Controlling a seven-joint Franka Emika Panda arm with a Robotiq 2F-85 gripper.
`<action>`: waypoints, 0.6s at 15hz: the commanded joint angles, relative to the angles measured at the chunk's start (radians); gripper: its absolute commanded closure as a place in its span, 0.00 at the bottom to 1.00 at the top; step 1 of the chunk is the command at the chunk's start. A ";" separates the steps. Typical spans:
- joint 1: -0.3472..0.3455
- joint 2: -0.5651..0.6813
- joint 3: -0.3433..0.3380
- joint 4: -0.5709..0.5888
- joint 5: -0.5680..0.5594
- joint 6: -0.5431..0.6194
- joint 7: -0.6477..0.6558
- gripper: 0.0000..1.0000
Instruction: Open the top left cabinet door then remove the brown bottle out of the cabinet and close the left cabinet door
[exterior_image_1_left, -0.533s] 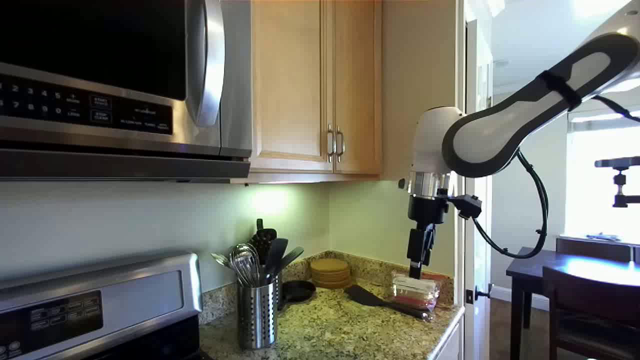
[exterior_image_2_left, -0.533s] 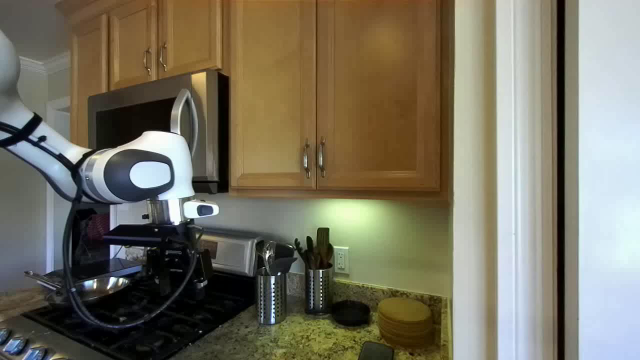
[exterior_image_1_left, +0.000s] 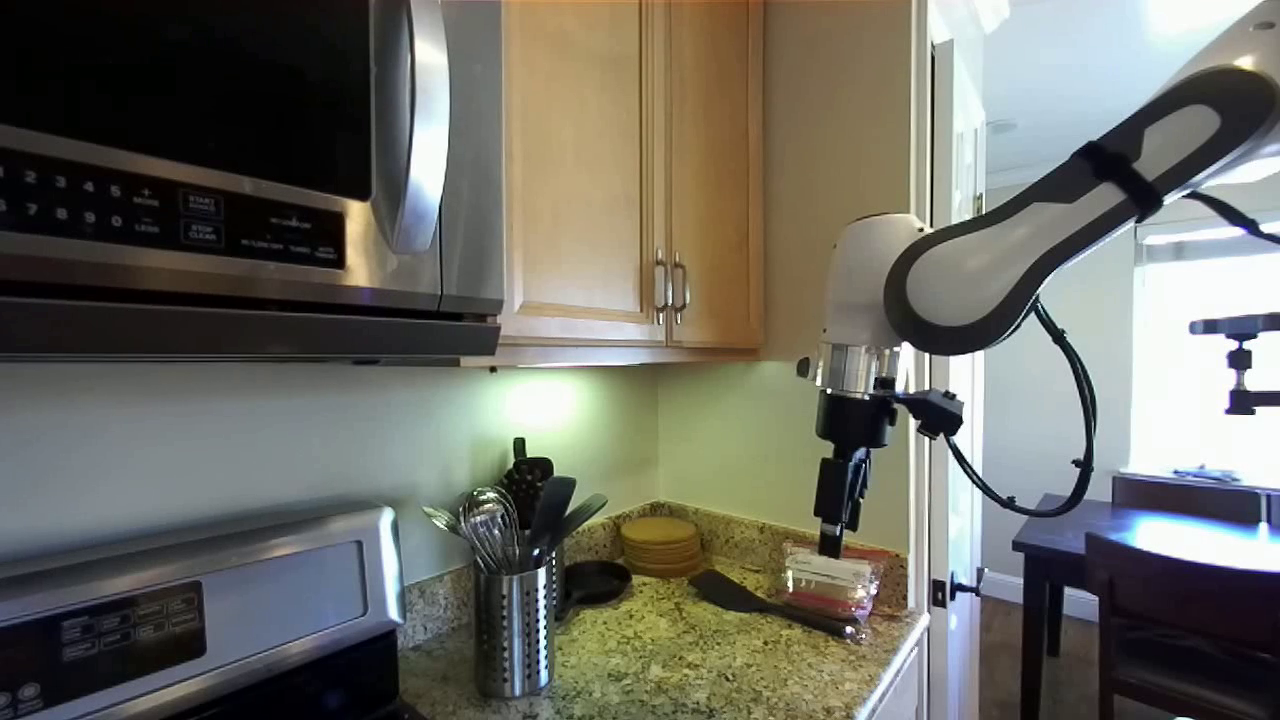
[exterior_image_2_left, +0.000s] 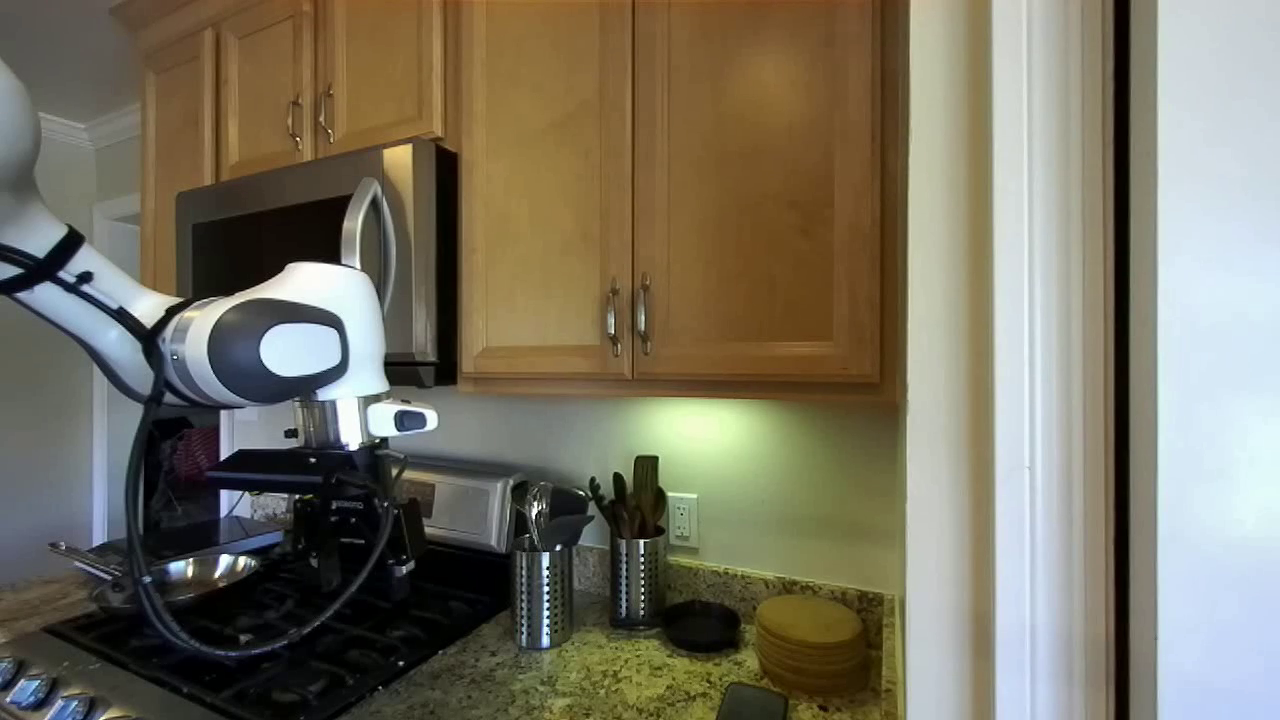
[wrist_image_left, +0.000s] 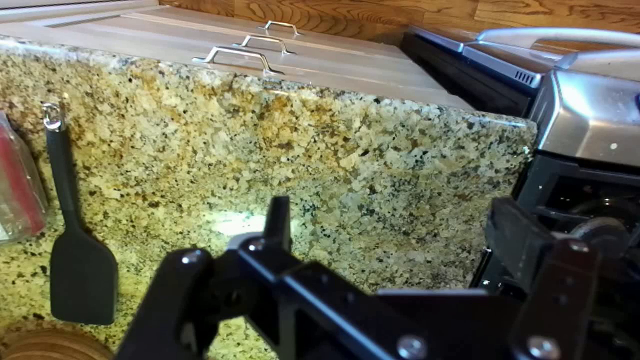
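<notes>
1. The honey-wood cabinet (exterior_image_2_left: 670, 388) has both tall doors closed in both exterior views. None of its inside shows, so the task appears to be at its very start, with nothing done.
2. The speckled stone countertop (exterior_image_1_left: 680, 660) runs beneath it. A steel utensil holder (exterior_image_1_left: 514, 635) and a black spatula (wrist_image_left: 82, 280) are on it, but no brown bottle can be made out there.
3. The left cabinet door (exterior_image_2_left: 545, 190) lies flush beside its matching right door (exterior_image_2_left: 757, 190). All three steps seem to be left: swing this door open, take the brown bottle out, close the door again.
4. The tool (wrist_image_left: 395, 229) points down, and its fingers (wrist_image_left: 278, 215) stand wide apart with nothing gripped between them. In both exterior views it appears lower than the cabinet and well apart from it.
5. The brown bottle is out of sight in every view. Going by the task, it is presumably inside the cabinet; just where in there cannot be told.
6. The slim silver handle (exterior_image_2_left: 613, 318), near the left cabinet door's right edge, is untouched. Reaching up to it is probably what comes next.
</notes>
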 joint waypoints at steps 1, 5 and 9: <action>0.000 0.000 0.001 0.001 0.000 -0.002 0.000 0.00; -0.026 0.057 0.001 0.056 0.004 0.039 0.071 0.00; -0.047 0.112 -0.002 0.155 0.010 0.103 0.125 0.00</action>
